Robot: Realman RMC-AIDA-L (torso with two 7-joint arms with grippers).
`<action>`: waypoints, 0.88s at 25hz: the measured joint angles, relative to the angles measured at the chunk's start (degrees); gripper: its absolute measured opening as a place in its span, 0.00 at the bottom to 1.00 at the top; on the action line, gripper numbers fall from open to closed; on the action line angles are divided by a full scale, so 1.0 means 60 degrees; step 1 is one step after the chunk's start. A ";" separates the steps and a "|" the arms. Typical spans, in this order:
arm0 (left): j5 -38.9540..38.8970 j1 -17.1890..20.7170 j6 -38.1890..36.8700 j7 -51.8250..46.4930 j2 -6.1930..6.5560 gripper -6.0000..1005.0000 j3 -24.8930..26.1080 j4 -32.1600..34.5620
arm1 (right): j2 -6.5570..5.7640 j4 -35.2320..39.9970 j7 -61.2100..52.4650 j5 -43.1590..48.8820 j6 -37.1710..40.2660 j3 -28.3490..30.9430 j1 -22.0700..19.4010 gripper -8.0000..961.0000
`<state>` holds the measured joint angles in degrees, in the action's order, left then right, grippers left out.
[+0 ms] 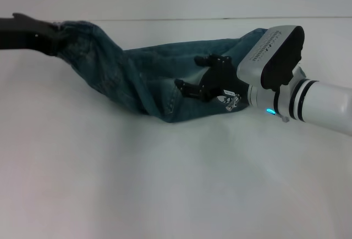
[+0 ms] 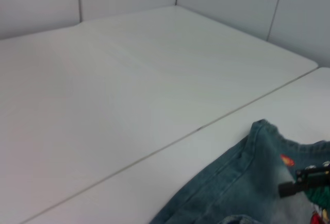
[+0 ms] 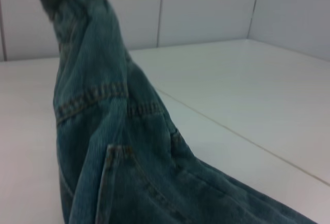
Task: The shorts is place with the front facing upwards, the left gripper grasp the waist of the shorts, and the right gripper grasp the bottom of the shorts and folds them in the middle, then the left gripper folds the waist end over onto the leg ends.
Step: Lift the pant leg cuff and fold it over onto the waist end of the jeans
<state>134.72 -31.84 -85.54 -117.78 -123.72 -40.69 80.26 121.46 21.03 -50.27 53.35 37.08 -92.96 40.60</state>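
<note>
Evidently the left gripper, fingers clamped on the shorts, lifts the waist for folding, while the right gripper, fingers apart, rests above the denim on the surface.

Bare white table is lying open from four through eight o'clock; the lifted denim shorts are blocking eleven through two.

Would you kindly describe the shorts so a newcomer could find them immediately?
On the white table, between both arms, lie the shorts. They are blue denim, the only garment there, with one end lifted by the left gripper and the right gripper over the other.
</note>
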 joint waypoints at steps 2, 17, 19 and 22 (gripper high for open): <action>-0.0004 -0.0162 -0.0093 -0.0063 0.0002 0.05 -0.0002 0.0067 | 0.0006 -0.0052 0.0060 -0.0008 -0.0032 -0.0017 0.0007 0.82; -0.0015 -0.0745 -0.0274 -0.1481 -0.0016 0.05 -0.1400 0.1079 | 0.0015 -0.0208 0.0590 -0.0073 -0.0045 -0.0040 0.0231 0.82; -0.0015 -0.0917 -0.0278 -0.1843 -0.0021 0.05 -0.1698 0.1080 | 0.0015 -0.0239 0.0604 -0.0075 -0.0044 -0.0105 0.0287 0.82; -0.0015 -0.1047 -0.0256 -0.2027 -0.0021 0.05 -0.1835 0.1089 | 0.0015 -0.0354 0.0610 -0.0075 -0.0041 -0.0249 0.0425 0.82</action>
<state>134.63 -38.12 -87.07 -129.94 -123.84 -51.70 86.79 121.55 18.91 -46.61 52.90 36.83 -94.46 43.15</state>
